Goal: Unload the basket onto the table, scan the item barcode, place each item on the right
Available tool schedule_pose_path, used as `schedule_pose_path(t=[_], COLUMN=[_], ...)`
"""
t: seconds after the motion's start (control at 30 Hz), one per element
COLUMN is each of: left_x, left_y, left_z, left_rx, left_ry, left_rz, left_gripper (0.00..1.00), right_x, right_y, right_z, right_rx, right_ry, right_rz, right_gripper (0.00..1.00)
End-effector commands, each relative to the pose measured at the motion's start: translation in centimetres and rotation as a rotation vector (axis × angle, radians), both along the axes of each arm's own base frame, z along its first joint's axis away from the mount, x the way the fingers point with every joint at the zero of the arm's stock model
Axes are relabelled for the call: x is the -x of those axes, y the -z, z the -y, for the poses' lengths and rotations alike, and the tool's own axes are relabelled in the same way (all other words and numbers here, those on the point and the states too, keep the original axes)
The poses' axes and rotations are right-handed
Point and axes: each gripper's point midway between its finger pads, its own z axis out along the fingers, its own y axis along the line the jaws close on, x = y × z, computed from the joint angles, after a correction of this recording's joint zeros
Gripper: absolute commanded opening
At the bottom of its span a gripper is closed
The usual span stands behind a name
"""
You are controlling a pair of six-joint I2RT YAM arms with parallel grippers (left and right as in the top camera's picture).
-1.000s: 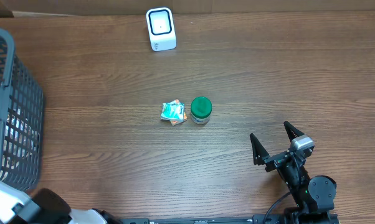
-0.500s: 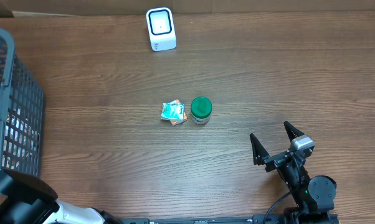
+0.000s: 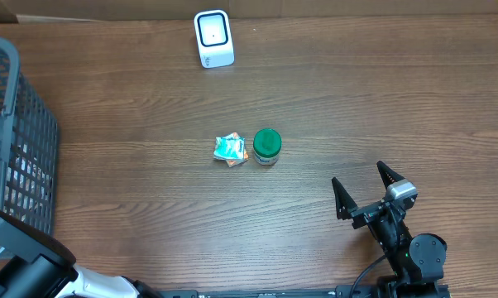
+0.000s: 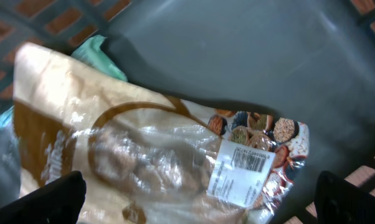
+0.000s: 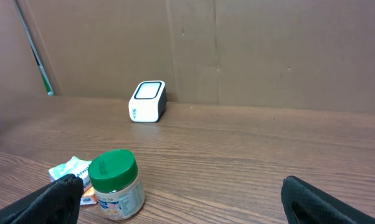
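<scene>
Inside the grey basket (image 3: 21, 124) lies a clear-and-tan bag of baked goods (image 4: 113, 143), with a white barcode label (image 4: 243, 169) facing up. My left gripper (image 4: 200, 202) hangs open just above the bag, one dark finger on each side, holding nothing. The white scanner (image 3: 213, 38) stands at the table's far edge and also shows as the scanner (image 5: 147, 101) in the right wrist view. My right gripper (image 3: 358, 175) rests open and empty near the front right, pointing at the table's middle.
A green-lidded jar (image 3: 266, 146) and a small teal-and-orange packet (image 3: 231, 150) sit together mid-table; the right wrist view has the jar (image 5: 116, 183) and packet (image 5: 69, 169) just ahead of the left finger. A cardboard wall backs the table.
The left arm has shifted at the lower left toward the basket. The right arm and the table items have not moved.
</scene>
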Motion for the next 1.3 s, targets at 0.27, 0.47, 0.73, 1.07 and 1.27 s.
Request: schedule_pose_path(t=[0.27, 0.47, 0.73, 1.07, 1.27], left_x=[-1.9, -2.9, -3.0, -0.7, 0.6], left_y=[2.1, 4.8, 8.1, 13.2, 16.3], left_z=[0.0, 0.7, 1.3, 3.0, 4.0], left_rx=[-0.035, 0.022, 0.078, 0.219, 0.299], left_ry=[0.192, 0.286, 0.314, 0.286, 0.238], left_rz=[-0.002, -0.005, -0.054, -0.175, -0.235], left_gripper=[0.99, 1.00, 1.00, 0.93, 0.65], right_x=[0.0, 0.0, 0.0, 0.0, 0.0], right_y=[0.2, 0.2, 0.2, 0.2, 0.2], right_z=[-0.1, -0.1, -0.1, -0.1, -0.1], right_rx=[-0.004, -0.004, -0.004, -0.004, -0.004], right_ry=[-0.002, -0.002, -0.002, -0.002, -0.002], right_rz=[0.004, 0.004, 0.004, 0.004, 0.004], right_gripper=[1.00, 1.00, 1.00, 1.00, 1.00])
